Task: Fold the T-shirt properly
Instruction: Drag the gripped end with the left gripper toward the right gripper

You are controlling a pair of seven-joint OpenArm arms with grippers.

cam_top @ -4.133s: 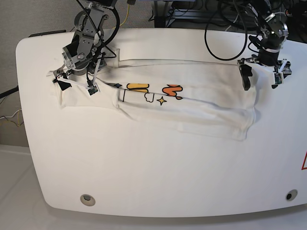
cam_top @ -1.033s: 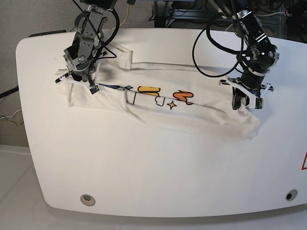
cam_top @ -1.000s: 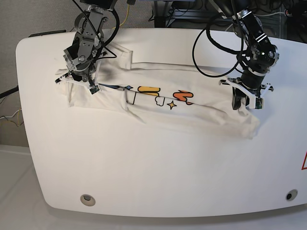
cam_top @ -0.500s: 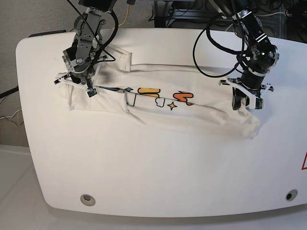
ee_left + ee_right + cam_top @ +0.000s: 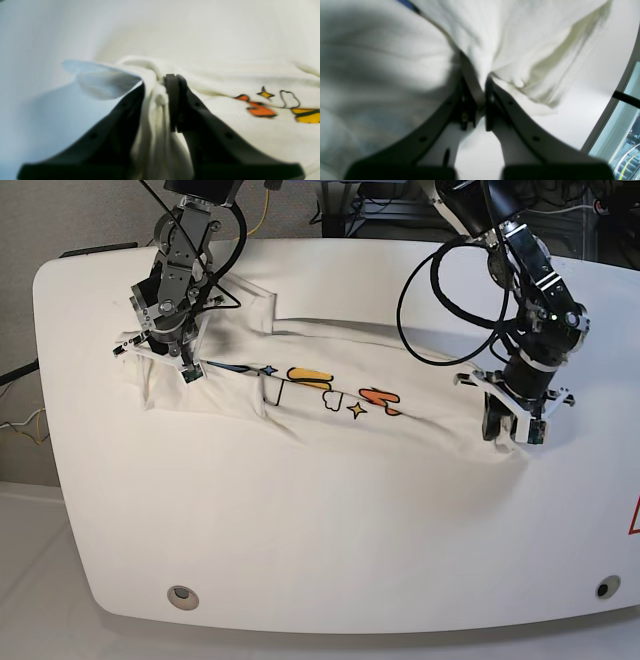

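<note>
White cloth of the T-shirt lies in a long folded band across the table, from about 9 o'clock to 3 o'clock. The left gripper is clamped on its 3 o'clock end (a thick bunch sits between the jaws). The right gripper pinches the 9 o'clock end.

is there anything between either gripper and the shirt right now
No. The left gripper and the right gripper each have their jaws closed directly on the T-shirt, with only cloth between them.
</note>
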